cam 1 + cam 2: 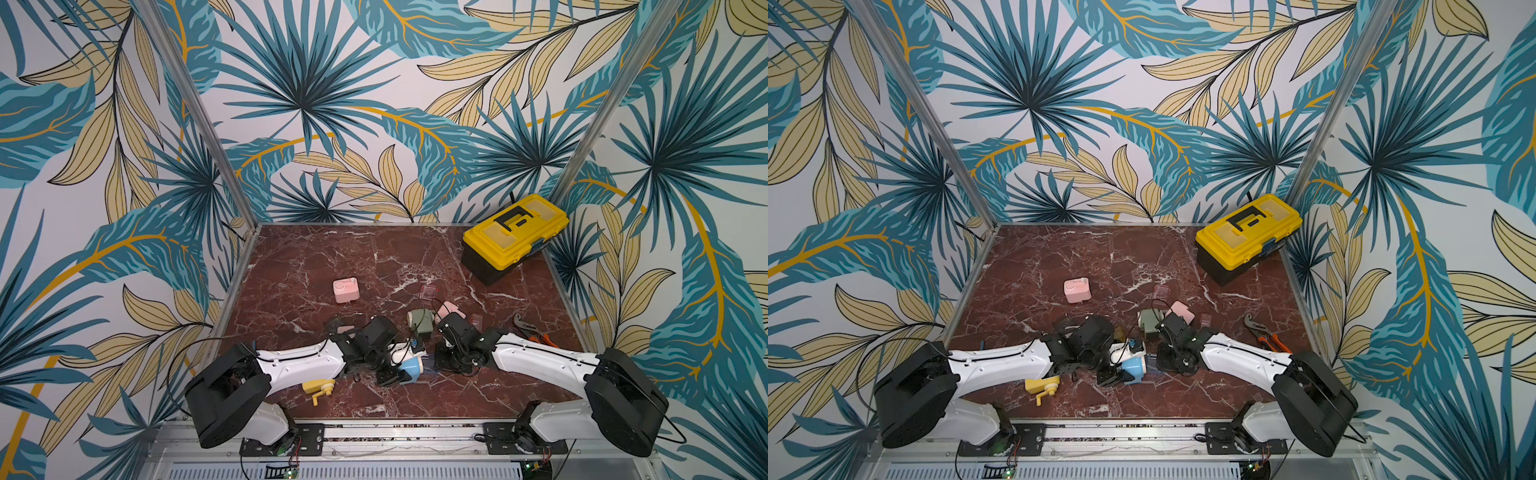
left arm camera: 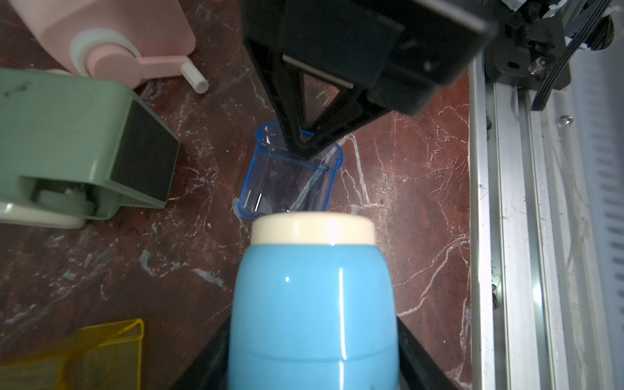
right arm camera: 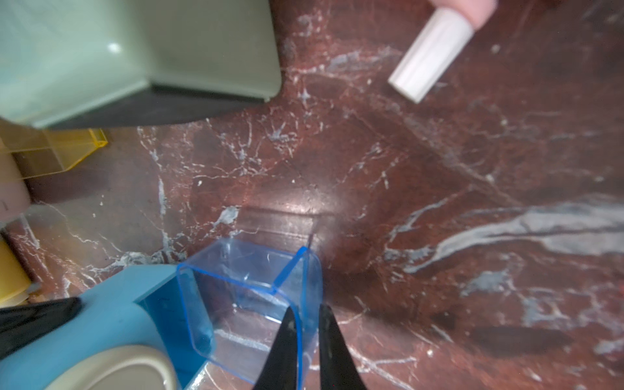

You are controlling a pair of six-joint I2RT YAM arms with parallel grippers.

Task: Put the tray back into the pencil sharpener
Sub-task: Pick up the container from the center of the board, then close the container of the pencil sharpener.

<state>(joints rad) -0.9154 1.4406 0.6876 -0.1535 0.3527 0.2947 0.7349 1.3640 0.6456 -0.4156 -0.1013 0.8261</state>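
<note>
My left gripper [image 1: 404,368] [image 2: 312,368] is shut on the blue pencil sharpener [image 1: 410,368] [image 1: 1133,369] [image 2: 314,304], which lies near the table's front middle with its cream end toward the right arm. The clear blue tray [image 2: 287,182] [image 3: 243,287] sits on the marble just in front of that end, its open side facing up. The right gripper [image 1: 439,361] [image 3: 308,315] is closing on the tray, one finger inside and one outside its far wall. In the left wrist view the right gripper's fingertips [image 2: 304,148] dip into the tray.
A green sharpener [image 1: 420,322] and a pink one [image 1: 449,309] stand just behind the grippers. Another pink sharpener [image 1: 345,289] sits further back, a yellow one [image 1: 318,388] under the left arm. A yellow tray [image 2: 84,354], yellow toolbox [image 1: 515,235] and pliers [image 1: 530,330] also lie about.
</note>
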